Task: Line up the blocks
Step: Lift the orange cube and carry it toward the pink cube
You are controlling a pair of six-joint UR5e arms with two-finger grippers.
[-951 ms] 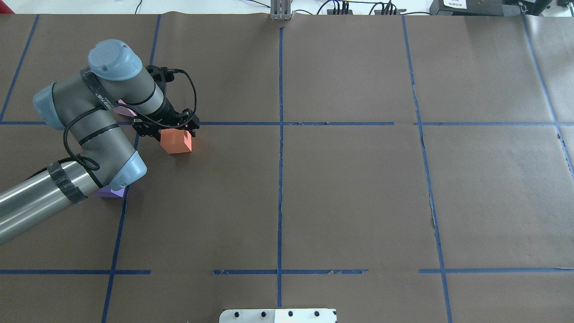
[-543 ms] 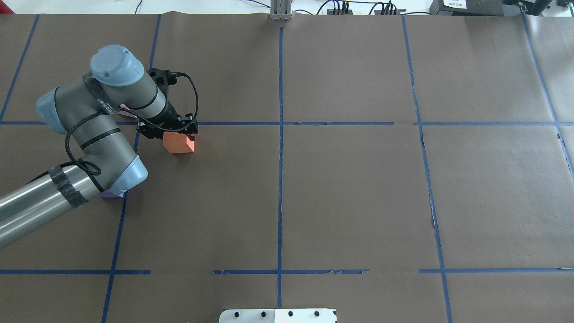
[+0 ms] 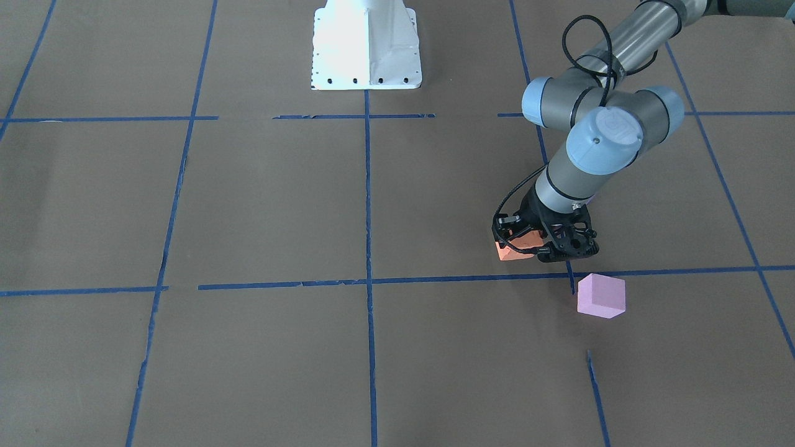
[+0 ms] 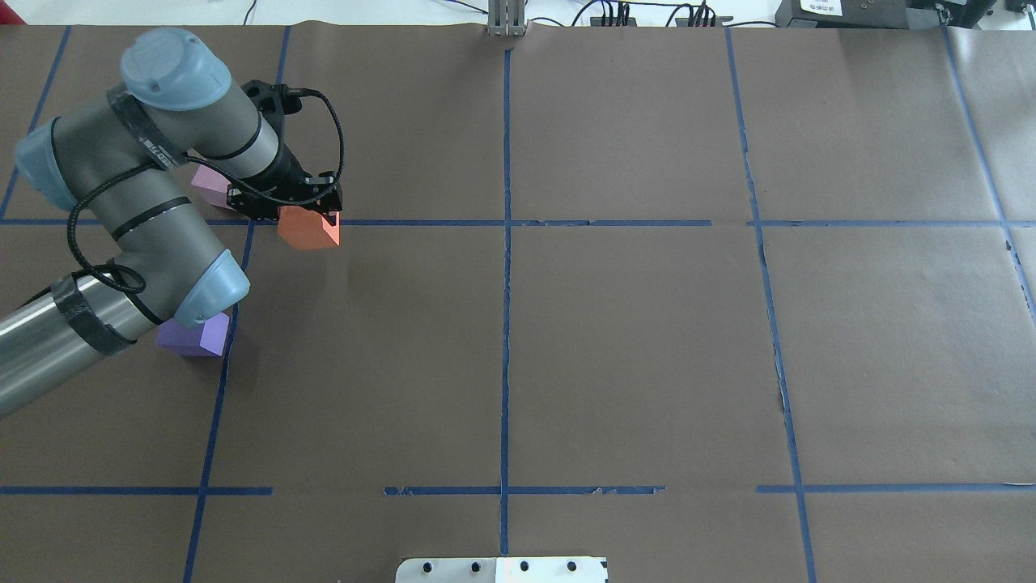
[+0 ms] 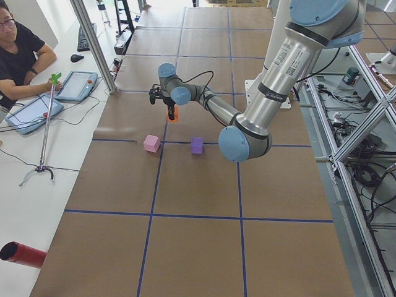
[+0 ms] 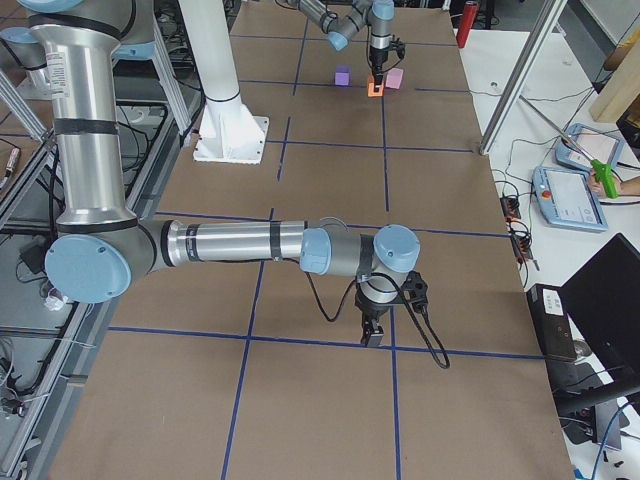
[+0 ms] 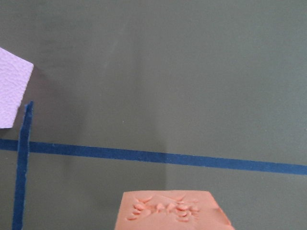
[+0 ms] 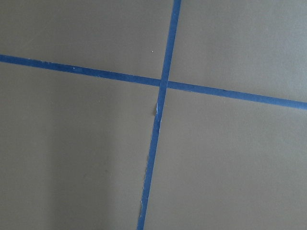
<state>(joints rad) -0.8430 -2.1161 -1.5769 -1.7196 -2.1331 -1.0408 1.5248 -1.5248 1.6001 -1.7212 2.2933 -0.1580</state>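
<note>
My left gripper (image 4: pixel 295 212) is shut on the orange block (image 4: pixel 308 230) and holds it low over the table, near the blue tape line; both also show in the front view, gripper (image 3: pixel 546 243) and block (image 3: pixel 513 249). The pale pink block (image 4: pixel 208 185) sits just left of it, partly behind my arm, and is plain in the front view (image 3: pixel 600 296). The purple block (image 4: pixel 197 336) lies nearer the robot, partly under my left elbow. In the left wrist view the orange block (image 7: pixel 171 211) is at the bottom and the pink block (image 7: pixel 12 93) at the left edge. My right gripper (image 6: pixel 373 338) shows only in the exterior right view; I cannot tell whether it is open.
Brown paper with a grid of blue tape lines (image 4: pixel 506 243) covers the table. The robot's white base (image 3: pixel 365 43) stands at the near edge. A person (image 5: pixel 21 55) sits with tablets beyond the table's far side.
My left gripper has lifted the orange block straight up, by the tape line near the pink block. More of the purple block now shows.
</note>
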